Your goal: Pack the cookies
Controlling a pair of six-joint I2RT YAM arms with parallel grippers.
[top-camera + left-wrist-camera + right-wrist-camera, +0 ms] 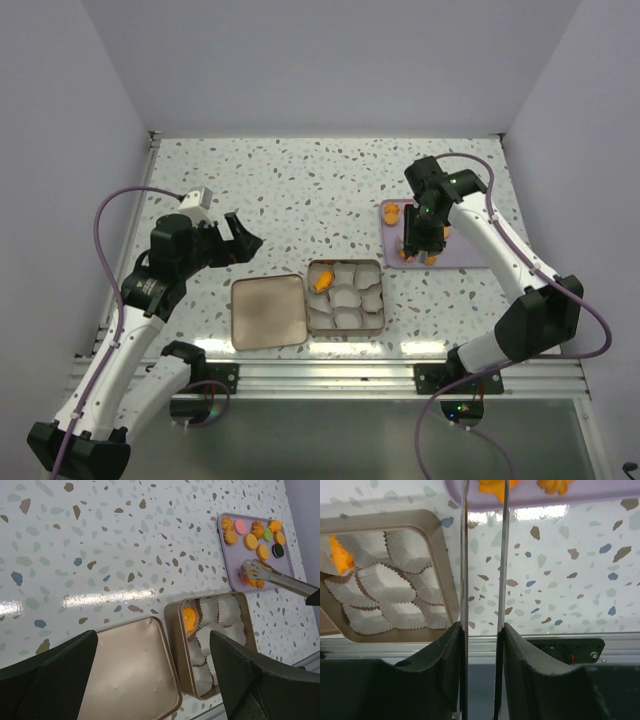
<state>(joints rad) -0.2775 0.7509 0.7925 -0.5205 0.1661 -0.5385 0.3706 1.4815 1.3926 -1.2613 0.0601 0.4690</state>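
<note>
Bright, even light came down from overhead. The top view was sharp, with only soft, faint shadows on the table [300,180]. Left wrist view: a white glare streak ran across the tabletop just above the lid [125,675], and the left gripper [153,637] showed its fingers [55,680] as near-black, soft-edged blurs. Right wrist view: another glare patch sat just below the tray [610,490], the tongs [465,555] caught a metallic sheen, and the right gripper [481,645] was dark and underexposed, 2 murky shapes without detail.
</note>
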